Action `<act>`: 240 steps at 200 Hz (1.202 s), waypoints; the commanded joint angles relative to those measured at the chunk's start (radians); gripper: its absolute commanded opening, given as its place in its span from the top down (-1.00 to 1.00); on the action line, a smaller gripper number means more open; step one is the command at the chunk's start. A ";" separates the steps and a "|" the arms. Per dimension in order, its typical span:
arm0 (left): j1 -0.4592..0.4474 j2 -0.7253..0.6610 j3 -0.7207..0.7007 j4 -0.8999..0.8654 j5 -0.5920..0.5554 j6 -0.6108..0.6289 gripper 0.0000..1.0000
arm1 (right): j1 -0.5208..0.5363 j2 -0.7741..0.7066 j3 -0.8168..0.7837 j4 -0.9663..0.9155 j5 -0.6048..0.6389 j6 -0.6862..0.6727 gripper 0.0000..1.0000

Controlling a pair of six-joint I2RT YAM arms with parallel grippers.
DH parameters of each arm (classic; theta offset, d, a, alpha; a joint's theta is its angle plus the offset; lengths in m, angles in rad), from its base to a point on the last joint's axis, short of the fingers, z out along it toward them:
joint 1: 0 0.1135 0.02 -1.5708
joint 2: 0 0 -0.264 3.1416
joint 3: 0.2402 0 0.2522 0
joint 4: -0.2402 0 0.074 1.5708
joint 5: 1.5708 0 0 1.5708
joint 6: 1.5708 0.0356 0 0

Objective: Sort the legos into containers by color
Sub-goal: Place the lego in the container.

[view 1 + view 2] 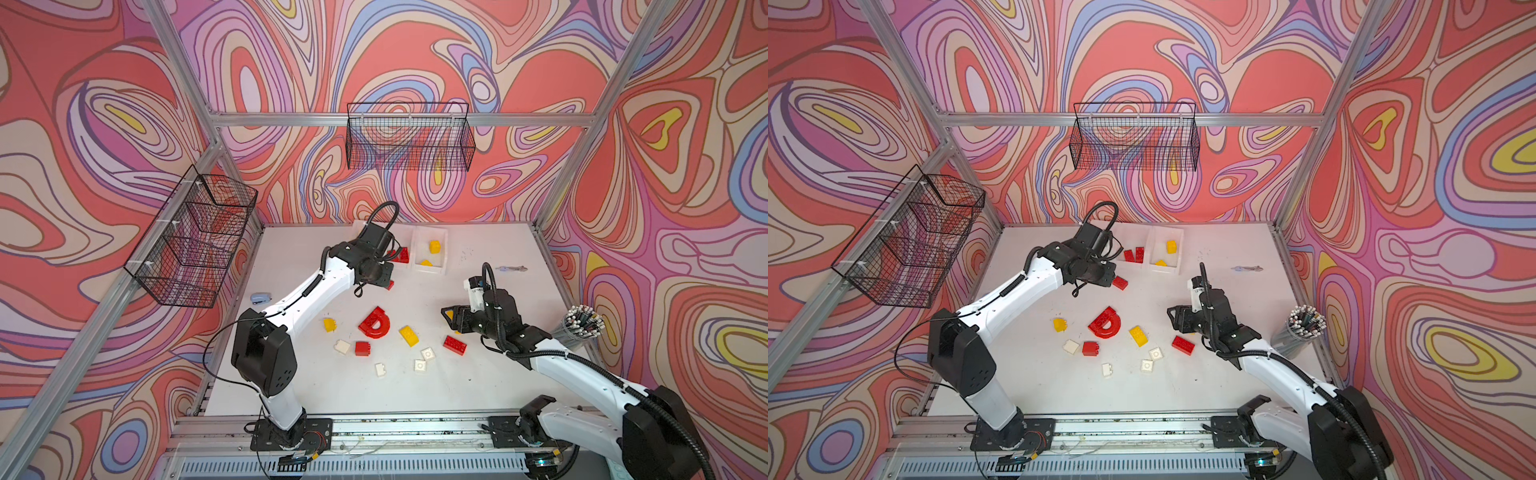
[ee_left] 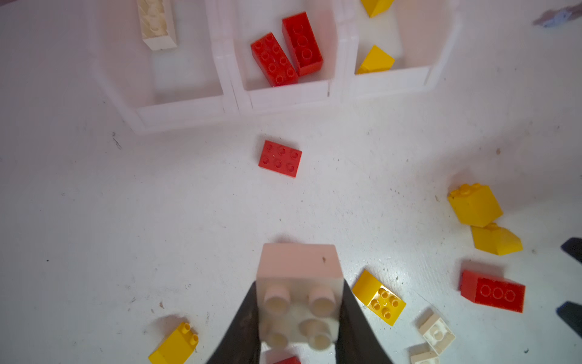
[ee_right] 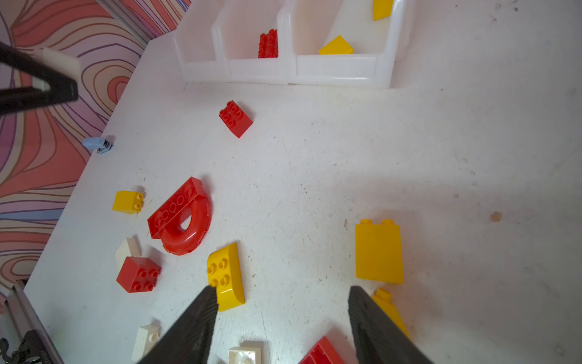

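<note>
1. The left gripper (image 2: 299, 312) is clamped on a white brick (image 2: 299, 271), whose studs face the wrist camera. It is in front of the containers (image 2: 283, 94), short of their front wall.
2. The containers are three white bins joined in a row, and they already hold pieces. A long white brick (image 2: 156, 25) is in one end bin, two red bricks (image 2: 285, 52) are in the middle bin, and yellow pieces (image 2: 374, 61) are in the other end bin.
3. A red six-stud brick (image 2: 280, 158) lies flat on the table (image 2: 126, 205), just in front of the middle container.
4. The right gripper (image 3: 283, 293) hangs well apart from the containers, its jaws spread with nothing between them. A tall yellow brick (image 3: 378, 250) lies between it and the containers.
5. Farther from the containers than the six-stud brick lies the red arch piece (image 1: 376, 324). Loose yellow, white and red legos are scattered around it in both top views.
</note>
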 commanded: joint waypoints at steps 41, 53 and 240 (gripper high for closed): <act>0.153 0.242 0.365 -0.090 0.035 0.047 0.53 | -0.005 0.048 -0.021 0.065 -0.069 0.011 -0.38; 0.169 0.290 0.425 -0.095 0.034 0.048 0.53 | -0.005 0.055 -0.025 0.069 -0.078 0.014 -0.38; 0.288 0.561 0.414 0.311 0.181 -0.087 0.36 | -0.004 0.155 -0.005 0.060 -0.097 -0.002 -0.39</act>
